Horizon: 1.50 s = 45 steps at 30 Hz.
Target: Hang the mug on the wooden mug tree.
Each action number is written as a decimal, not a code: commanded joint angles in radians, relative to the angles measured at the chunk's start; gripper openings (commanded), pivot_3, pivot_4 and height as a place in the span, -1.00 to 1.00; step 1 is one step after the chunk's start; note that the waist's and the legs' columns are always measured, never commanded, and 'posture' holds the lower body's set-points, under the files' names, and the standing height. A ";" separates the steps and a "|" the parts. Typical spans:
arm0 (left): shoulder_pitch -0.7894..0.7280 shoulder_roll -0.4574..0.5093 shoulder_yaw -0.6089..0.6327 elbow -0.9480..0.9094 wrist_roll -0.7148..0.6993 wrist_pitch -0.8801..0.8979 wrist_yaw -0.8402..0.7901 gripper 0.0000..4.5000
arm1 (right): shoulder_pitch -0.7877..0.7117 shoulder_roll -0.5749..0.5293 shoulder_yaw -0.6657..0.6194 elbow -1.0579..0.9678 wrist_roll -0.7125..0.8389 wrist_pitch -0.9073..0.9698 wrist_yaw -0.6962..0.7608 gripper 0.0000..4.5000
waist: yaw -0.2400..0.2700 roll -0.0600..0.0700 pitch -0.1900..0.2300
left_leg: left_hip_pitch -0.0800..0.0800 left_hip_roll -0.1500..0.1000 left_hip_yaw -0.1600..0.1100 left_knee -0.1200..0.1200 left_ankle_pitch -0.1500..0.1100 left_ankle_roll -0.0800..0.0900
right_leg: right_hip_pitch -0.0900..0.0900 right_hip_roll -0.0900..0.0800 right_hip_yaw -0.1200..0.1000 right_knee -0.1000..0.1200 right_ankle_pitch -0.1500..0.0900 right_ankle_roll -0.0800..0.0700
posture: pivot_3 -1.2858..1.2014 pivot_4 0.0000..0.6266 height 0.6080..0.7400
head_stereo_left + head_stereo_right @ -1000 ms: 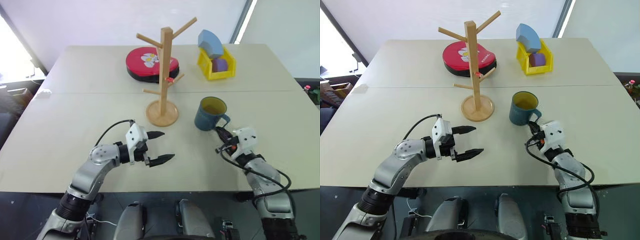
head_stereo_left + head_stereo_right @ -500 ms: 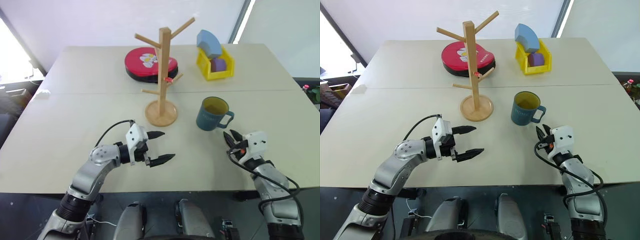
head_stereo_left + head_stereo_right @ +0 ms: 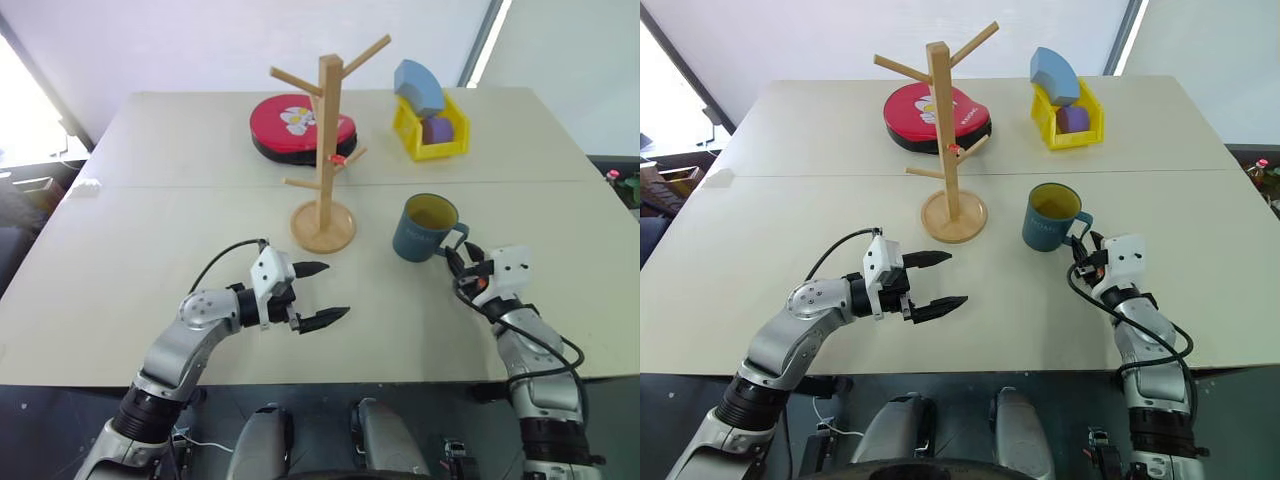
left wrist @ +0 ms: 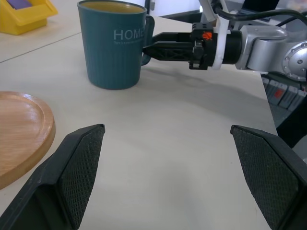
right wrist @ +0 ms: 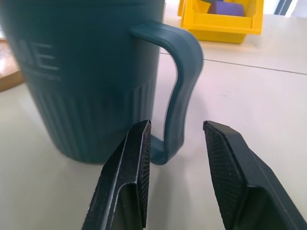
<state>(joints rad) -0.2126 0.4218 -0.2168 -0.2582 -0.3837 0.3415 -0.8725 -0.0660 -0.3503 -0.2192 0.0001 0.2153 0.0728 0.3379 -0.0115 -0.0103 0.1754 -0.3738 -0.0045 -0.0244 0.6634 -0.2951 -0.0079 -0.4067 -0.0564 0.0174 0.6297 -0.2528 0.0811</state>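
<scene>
Mug: the dark blue-grey mug (image 3: 425, 227) stands upright on the table (image 3: 150, 230), its handle turned toward the robot's right side, well apart from the wooden mug tree (image 3: 325, 150) on its left.
Right gripper: the right gripper (image 3: 462, 262) sits just beside the mug with its fingers parted; in the right wrist view the handle (image 5: 180, 91) stands straight ahead of the gap, one finger (image 5: 127, 182) lined up with the loop opening and the other outside it (nothing pinched yet, by my reading).
Key relation: the handle's long axis runs upright and the gripper points level at it, so a short advance should bring the fingers astride the strap.
Nearer arm: the right one, clearly.
Left gripper: the left gripper (image 3: 318, 293) hangs open and empty over bare table in front of the tree's round base (image 3: 324, 226), pointing toward the mug.
Yellow bin: the yellow bin (image 3: 432, 132) at the far side holds a purple block (image 3: 438, 129) and a light-blue curved block (image 3: 420, 88) propped on its rim.
Red case: a flat red case with a flower print (image 3: 303, 125) lies behind the tree.
Risk: a finger may nudge the mug sideways if it meets the handle's edge.
</scene>
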 commanded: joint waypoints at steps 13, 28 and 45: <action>-0.017 -0.006 0.046 -0.070 -0.065 0.016 0.017 1.00 | -0.060 0.017 -0.002 0.063 0.014 -0.056 0.013 -0.98 | -0.001 0.000 0.000 | 0.000 0.000 0.000 0.000 0.000 0.000 | 0.000 0.000 0.000 0.000 0.001 0.001 | 0.03 -0.52 0.92; -0.030 0.063 0.189 0.028 -0.068 -0.021 0.003 1.00 | -0.211 -0.261 0.256 -0.486 -0.219 0.195 0.219 -0.98 | 0.001 0.001 0.000 | 0.000 0.002 -0.001 0.001 0.000 0.000 | 0.000 0.005 -0.001 0.001 0.000 0.001 | 0.03 -0.52 0.92; -0.059 0.101 0.360 -0.015 -0.247 0.076 0.001 1.00 | -0.544 -0.237 0.392 -0.426 -0.331 0.368 0.235 -0.98 | 0.000 0.000 0.001 | -0.002 0.000 -0.002 0.000 0.000 0.000 | -0.001 -0.003 -0.002 0.000 0.001 0.001 | 0.03 -0.52 0.92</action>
<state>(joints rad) -0.2502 0.5066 0.1045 -0.2198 -0.5795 0.3959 -0.8668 -0.5723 -0.5972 0.1718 -0.4158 -0.0949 0.4383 0.5863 -0.0116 -0.0104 0.1761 -0.3757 -0.0048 -0.0260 0.6632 -0.2951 -0.0082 -0.4081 -0.0598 0.0150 0.6296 -0.2519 0.0824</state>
